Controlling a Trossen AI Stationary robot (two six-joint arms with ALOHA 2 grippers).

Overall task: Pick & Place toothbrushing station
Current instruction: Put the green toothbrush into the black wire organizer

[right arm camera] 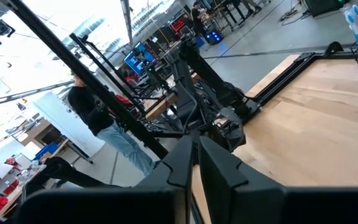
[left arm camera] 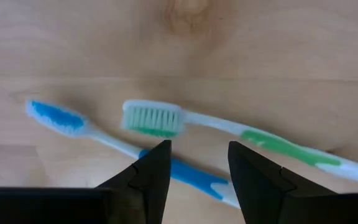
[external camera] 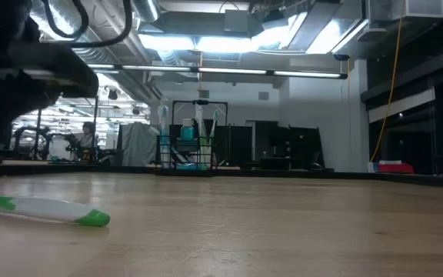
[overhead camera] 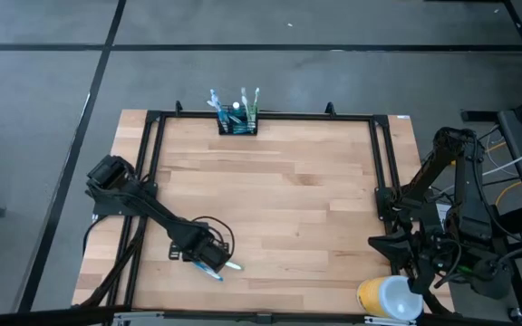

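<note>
Blue toothbrush (left arm camera: pixel 185 174) under my left gripper (left arm camera: pixel 197 171), fingers apart, straddling the handle. Centre on it, clear of the green toothbrush (left arm camera: pixel 278 146), then close. Right gripper (right arm camera: pixel 194 155) parked, together.

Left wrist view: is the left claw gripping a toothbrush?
No. The left claw stands open above the table, and the blue brush and green brush lie flat on the wood.
</note>
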